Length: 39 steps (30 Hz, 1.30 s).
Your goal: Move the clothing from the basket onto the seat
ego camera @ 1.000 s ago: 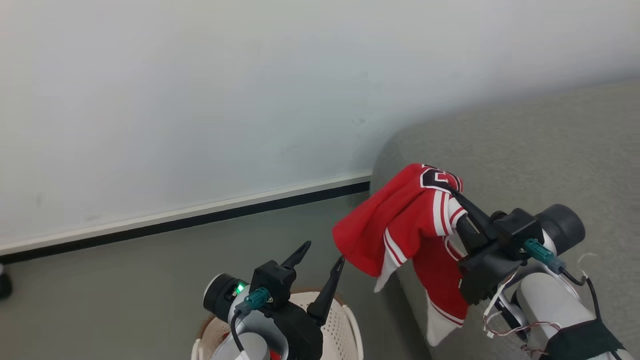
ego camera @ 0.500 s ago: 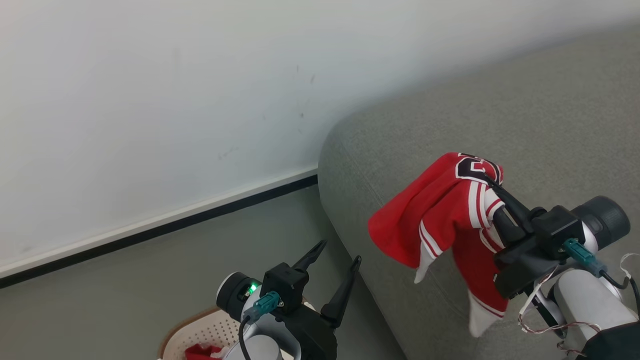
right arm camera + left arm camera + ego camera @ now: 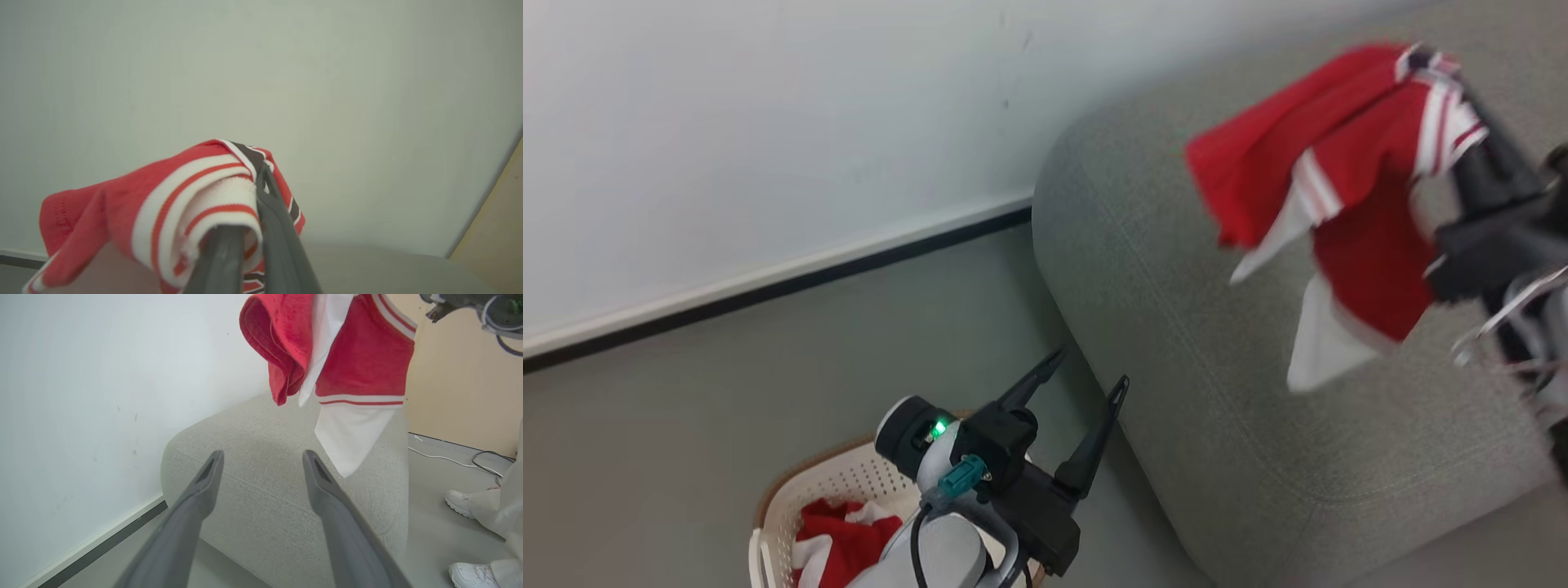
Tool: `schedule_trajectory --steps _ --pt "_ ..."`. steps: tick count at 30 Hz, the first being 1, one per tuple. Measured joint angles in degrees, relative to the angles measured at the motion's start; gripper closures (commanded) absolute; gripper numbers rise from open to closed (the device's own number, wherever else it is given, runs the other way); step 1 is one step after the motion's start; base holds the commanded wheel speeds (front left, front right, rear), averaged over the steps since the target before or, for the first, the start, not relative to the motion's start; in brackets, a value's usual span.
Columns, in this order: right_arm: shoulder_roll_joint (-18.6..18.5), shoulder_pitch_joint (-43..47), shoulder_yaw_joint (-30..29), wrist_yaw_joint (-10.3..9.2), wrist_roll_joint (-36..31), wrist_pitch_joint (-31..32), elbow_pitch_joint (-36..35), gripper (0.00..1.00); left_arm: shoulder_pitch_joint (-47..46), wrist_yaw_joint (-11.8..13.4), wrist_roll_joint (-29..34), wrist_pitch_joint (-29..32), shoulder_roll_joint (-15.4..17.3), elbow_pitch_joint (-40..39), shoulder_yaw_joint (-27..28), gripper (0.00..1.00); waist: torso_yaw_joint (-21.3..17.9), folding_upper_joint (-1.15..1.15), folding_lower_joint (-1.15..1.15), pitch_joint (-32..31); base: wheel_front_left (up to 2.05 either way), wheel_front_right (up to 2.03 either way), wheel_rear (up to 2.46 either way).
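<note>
Over the grey seat (image 3: 1217, 392), right gripper (image 3: 261, 175) fingers clamp red clothing (image 3: 1364, 237); left gripper (image 3: 1090, 369) fingers stand apart. Released near the edge, it could slide off.

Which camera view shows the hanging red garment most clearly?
The left wrist view: the red garment hangs sharp, with folds, white panel and trim. The head view blurs it; the right wrist view shows bunched striped trim up close.

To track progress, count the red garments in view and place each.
2. One garment hangs from the right gripper, shut on it, above the seat; a second garment lies in the basket. More may be hidden under it.
</note>
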Motion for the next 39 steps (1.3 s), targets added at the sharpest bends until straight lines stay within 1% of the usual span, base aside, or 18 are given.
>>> schedule_trajectory --steps 4,9,17,20,23,27,29,32,35,39 --pt "-2.59 -7.56 -2.26 0.18 0.86 1.63 3.26 1.0 -1.26 0.54 1.04 0.0 0.9 -2.32 0.32 0.0 0.72 0.0 0.0 3.04 0.0 0.0 0.0" --pt "-4.63 -15.18 -4.3 0.18 1.67 3.25 6.92 1.0 -2.84 0.57 3.22 0.0 2.67 -4.88 0.57 0.0 1.95 0.0 0.0 7.01 0.0 0.0 0.0" --pt "-8.1 -22.78 -6.94 0.25 2.45 4.54 12.01 1.0 -6.09 1.0 5.5 0.08 4.77 -9.17 0.09 0.0 3.97 0.01 0.01 13.63 0.0 0.0 0.0" --pt "-8.15 -24.7 -7.31 0.25 2.56 4.97 13.61 1.0 -7.26 1.0 7.02 0.57 5.88 -10.89 0.11 0.0 4.5 0.0 0.01 16.21 0.0 0.0 0.0" --pt "-7.79 -26.05 -7.3 0.07 2.54 4.95 15.46 1.0 -8.56 1.03 7.75 1.35 7.05 -12.23 0.25 0.0 4.77 0.01 0.01 18.82 0.0 0.0 0.0" --pt "-6.3 -26.4 -7.59 -1.41 2.55 4.74 17.9 1.0 -10.06 1.18 8.62 2.57 8.2 -14.04 0.44 0.0 4.7 0.01 0.01 22.29 0.0 0.0 0.0" --pt "-4.95 -26.38 -7.53 -1.96 2.56 4.28 19.09 1.0 -10.94 1.38 9.33 3.18 8.62 -14.93 0.59 0.0 4.5 0.01 0.01 24.02 0.0 0.0 0.0" --pt "-3.0 -26.27 -6.95 -3.3 2.52 3.11 20.73 1.0 -12.1 1.51 10.61 4.17 9.82 -16.3 0.78 0.0 4.03 0.01 0.01 26.57 0.0 0.0 0.0" --pt "-1.16 -25.91 -6.82 -3.67 2.56 1.71 22.87 1.0 -12.95 1.47 11.23 5.19 10.61 -16.9 0.66 0.0 3.37 0.01 0.0 29.08 0.0 0.0 0.0" --pt "2.26 -24.91 -5.99 -3.94 3.09 0.31 26.52 1.0 -13.58 1.42 11.63 5.69 11.49 -16.83 0.52 0.0 2.34 0.01 0.0 31.96 0.0 0.0 0.0"
